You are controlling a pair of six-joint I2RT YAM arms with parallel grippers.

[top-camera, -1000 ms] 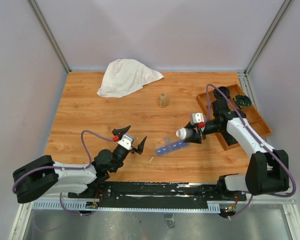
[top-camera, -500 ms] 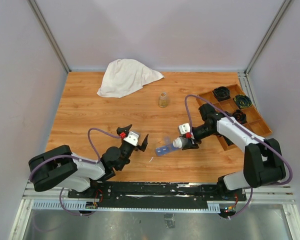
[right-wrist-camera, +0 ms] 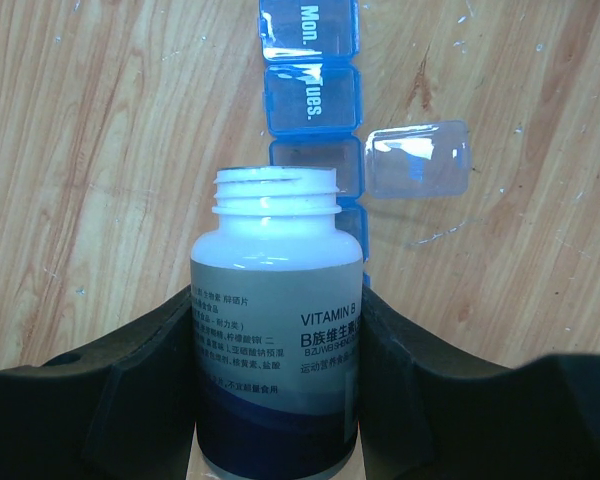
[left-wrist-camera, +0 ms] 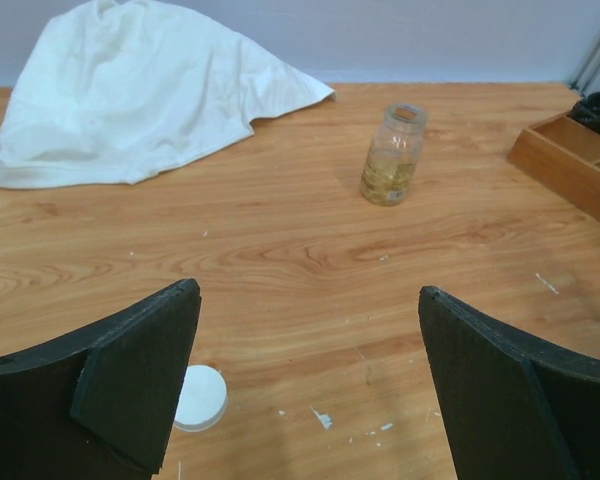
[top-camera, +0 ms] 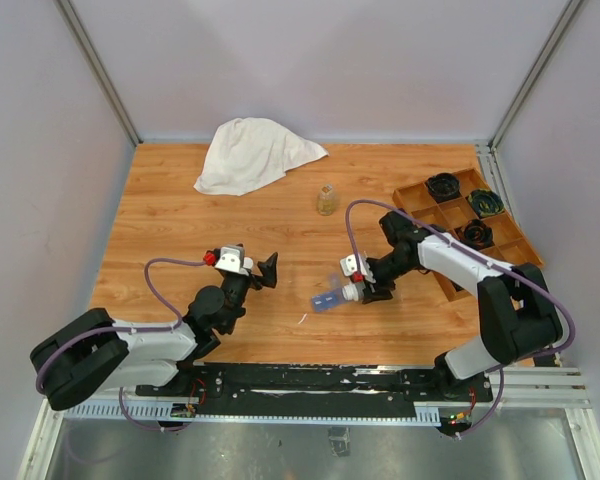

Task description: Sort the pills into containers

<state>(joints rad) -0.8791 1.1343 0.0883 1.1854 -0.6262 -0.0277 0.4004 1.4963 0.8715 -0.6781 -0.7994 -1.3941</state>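
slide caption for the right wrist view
Right gripper holds an uncapped vitamin B bottle, mouth toward the open compartment of the blue pill organizer.

I read one wood-grain table (top-camera: pixel 180 240) carrying everything. A crumpled white cloth (top-camera: pixel 255 153) lies at its far edge. A small glass jar (top-camera: pixel 327 199) with yellowish contents stands upright near the centre. The wooden divided tray (left-wrist-camera: pixel 550 165) sits at the right side. The blue pill organizer (right-wrist-camera: pixel 310 95) lies flat toward the front, one lid flipped open. A white cap (left-wrist-camera: pixel 200 397) and pale specks lie nearby
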